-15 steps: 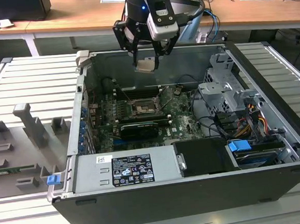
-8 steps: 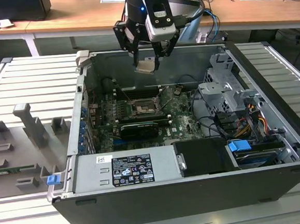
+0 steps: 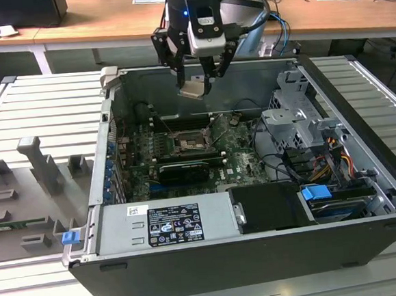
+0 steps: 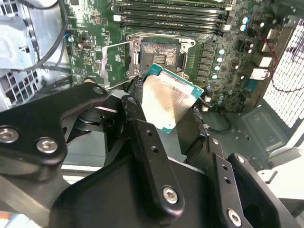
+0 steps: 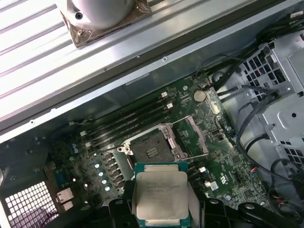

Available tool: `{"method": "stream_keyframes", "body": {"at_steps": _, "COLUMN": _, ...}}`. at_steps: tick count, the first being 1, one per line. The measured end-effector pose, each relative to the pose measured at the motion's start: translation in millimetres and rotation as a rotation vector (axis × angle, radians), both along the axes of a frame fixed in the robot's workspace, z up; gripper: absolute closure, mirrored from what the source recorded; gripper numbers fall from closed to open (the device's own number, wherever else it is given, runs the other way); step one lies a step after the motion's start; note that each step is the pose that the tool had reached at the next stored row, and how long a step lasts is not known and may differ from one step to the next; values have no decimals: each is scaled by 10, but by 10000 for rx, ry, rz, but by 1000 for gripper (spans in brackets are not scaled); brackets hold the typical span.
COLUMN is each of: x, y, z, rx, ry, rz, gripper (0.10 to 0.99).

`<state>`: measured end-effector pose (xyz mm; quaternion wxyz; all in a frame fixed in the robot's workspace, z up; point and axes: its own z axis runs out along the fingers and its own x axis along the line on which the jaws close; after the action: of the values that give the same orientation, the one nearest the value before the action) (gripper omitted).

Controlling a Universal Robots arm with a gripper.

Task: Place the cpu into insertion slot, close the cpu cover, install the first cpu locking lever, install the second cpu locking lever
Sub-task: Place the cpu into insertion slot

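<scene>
In the exterior view my gripper [image 3: 194,85] hangs over the open computer case, shut on the cpu [image 3: 193,90], a pale square chip held tilted between the fingers. Both wrist views show the cpu [image 4: 168,99] [image 5: 161,194] clamped by its edges, metal top outward. Beneath it on the green motherboard lies the insertion slot [image 3: 187,145] [image 4: 159,53] [image 5: 152,149], dark and uncovered. The cpu cover [image 5: 194,135] stands swung open beside the slot. The chip is well above the slot and apart from it.
Long black memory slots [image 3: 182,122] [image 5: 128,123] run beside the socket. A drive cage [image 3: 299,123] with cables fills the case's side at the exterior view's right. A labelled power supply [image 3: 163,223] sits at the front. Grey fixtures [image 3: 42,174] lie outside the case.
</scene>
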<state>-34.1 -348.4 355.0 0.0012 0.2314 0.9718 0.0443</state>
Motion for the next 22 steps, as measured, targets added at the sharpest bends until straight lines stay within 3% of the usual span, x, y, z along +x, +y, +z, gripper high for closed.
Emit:
{"method": "stream_keyframes", "body": {"at_steps": 9, "x": 0, "y": 0, "z": -28, "rx": -2, "ry": 0, "rz": -1072, "gripper": 561}}
{"method": "stream_keyframes", "body": {"at_steps": 22, "x": 0, "y": 0, "z": -59, "rx": -10, "ry": 0, "rz": -2099, "gripper": 561}}
